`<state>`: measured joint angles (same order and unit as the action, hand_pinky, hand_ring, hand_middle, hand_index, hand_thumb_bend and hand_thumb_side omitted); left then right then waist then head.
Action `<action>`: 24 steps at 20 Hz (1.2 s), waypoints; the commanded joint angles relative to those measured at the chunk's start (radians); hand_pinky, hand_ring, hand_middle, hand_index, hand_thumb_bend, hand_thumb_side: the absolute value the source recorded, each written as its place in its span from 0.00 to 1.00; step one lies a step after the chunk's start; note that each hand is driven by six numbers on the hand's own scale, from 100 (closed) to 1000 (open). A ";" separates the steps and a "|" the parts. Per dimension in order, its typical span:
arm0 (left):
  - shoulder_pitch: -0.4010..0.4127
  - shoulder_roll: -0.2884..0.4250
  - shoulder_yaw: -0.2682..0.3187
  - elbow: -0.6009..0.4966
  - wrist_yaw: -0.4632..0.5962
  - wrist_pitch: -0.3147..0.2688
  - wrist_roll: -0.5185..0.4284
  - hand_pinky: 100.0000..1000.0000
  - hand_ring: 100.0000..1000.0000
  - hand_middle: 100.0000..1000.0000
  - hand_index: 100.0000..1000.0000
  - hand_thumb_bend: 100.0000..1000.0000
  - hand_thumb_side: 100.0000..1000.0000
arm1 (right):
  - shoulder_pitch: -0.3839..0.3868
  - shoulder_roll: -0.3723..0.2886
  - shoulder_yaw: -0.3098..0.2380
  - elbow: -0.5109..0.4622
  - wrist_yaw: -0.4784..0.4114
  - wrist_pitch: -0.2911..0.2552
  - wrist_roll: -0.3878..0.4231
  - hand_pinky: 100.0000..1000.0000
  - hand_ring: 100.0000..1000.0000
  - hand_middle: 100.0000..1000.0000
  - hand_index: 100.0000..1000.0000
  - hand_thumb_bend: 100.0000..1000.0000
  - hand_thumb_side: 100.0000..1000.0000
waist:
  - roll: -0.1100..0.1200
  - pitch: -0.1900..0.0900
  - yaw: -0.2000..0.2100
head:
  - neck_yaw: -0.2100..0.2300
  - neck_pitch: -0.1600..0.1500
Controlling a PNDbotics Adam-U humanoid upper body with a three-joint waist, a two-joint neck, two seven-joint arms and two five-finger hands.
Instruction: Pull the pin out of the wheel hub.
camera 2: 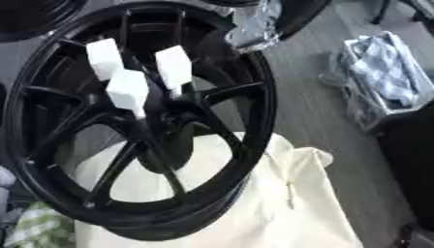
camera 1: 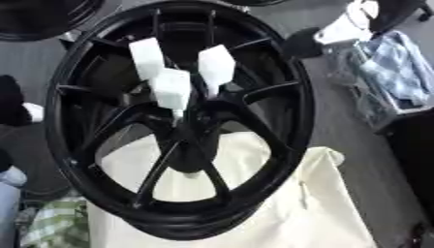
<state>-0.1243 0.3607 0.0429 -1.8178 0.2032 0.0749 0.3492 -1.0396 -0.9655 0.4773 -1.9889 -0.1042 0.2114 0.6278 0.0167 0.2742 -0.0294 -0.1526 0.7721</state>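
A black spoked wheel lies tilted on a cream cloth and fills most of both eye views. Three white block-shaped pins stand out of the hub near its centre. One pin is at the upper left, a second pin at the upper right, and a third pin sits lower between them, its thin stem reaching down into the hub. None of the pins is touched by anything. My right hand shows in both views.
A wire basket holding blue checked cloth stands on the grey floor at the right. Another black wheel shows at the top left. A dark shape with a white part sits at the left edge.
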 commanded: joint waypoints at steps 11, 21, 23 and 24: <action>-0.003 0.025 -0.003 -0.015 0.004 0.001 -0.008 0.71 0.67 0.72 0.70 0.00 0.80 | -0.102 0.077 0.110 0.045 0.108 0.057 0.070 0.79 0.75 0.70 0.82 0.52 0.26 | 0.002 -0.020 0.001 | -0.004 -0.002; -0.002 0.021 -0.005 -0.014 0.005 0.003 -0.011 0.72 0.67 0.72 0.70 0.00 0.80 | -0.106 0.133 0.164 0.134 0.190 0.035 0.019 0.78 0.74 0.68 0.80 0.47 0.19 | 0.006 -0.016 0.004 | -0.005 -0.002; -0.002 0.021 -0.005 -0.014 0.005 0.003 -0.011 0.72 0.66 0.72 0.70 0.00 0.80 | -0.103 0.139 0.169 0.152 0.208 0.018 0.017 0.78 0.74 0.68 0.80 0.47 0.18 | 0.007 -0.015 0.004 | -0.005 -0.002; -0.002 0.020 -0.006 -0.014 0.005 0.003 -0.011 0.72 0.66 0.72 0.70 0.00 0.80 | -0.102 0.143 0.172 0.161 0.216 0.008 0.016 0.78 0.74 0.68 0.79 0.47 0.18 | 0.008 -0.015 0.004 | -0.005 -0.002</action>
<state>-0.1233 0.3609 0.0336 -1.8176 0.2032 0.0790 0.3415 -1.1265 -0.8147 0.6570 -1.8368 0.0979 0.2302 0.6477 0.0228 0.2744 -0.0264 -0.1554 0.7721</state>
